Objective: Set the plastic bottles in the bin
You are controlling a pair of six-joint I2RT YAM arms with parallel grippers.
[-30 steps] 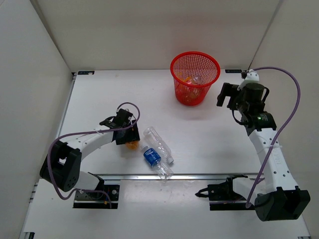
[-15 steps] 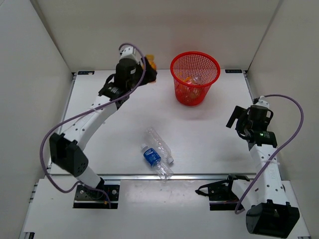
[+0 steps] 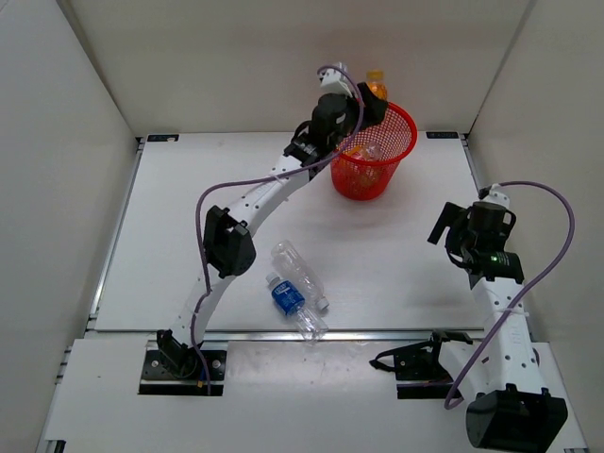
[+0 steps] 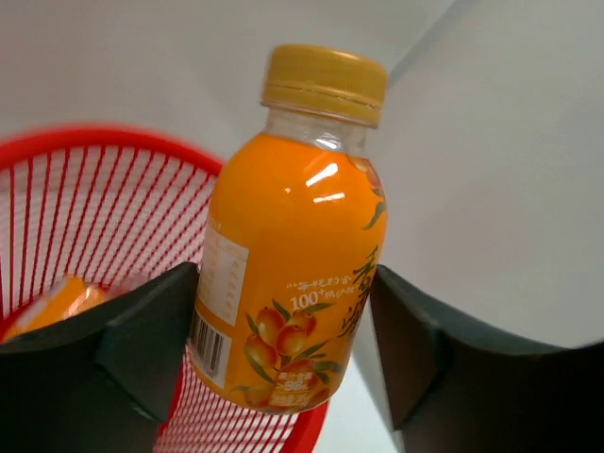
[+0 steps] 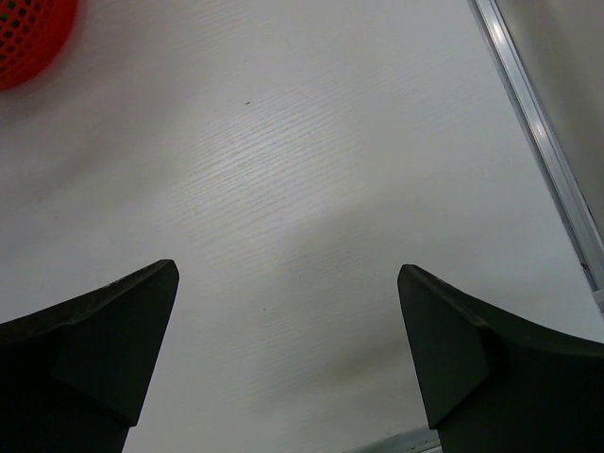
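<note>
My left gripper [image 3: 371, 94] is opening around an orange bottle [image 3: 377, 84] with a yellow cap and letting it go upright in the air over the far rim of the red mesh bin [image 3: 401, 142]. In the left wrist view the orange bottle [image 4: 293, 236] sits between my fingers [image 4: 142, 349] with the bin [image 4: 94, 208] behind it and another orange bottle [image 4: 57, 300] inside. A plain clear bottle [image 3: 300, 272] and a blue-label bottle [image 3: 288, 298] lie side by side on the table's near middle. My right gripper [image 3: 449, 226] is open and empty over bare table [image 5: 288, 330].
White walls close in the table on the left, back and right. A metal rail [image 3: 377, 332] runs along the near edge. The left arm [image 3: 255, 203] stretches diagonally over the table's middle. The bin's edge [image 5: 28, 28] shows at the top left of the right wrist view.
My left gripper lifted the orange bottle off the table's left side and carried it up and right to above the bin. My right gripper came lower and moved a little toward the near edge.
</note>
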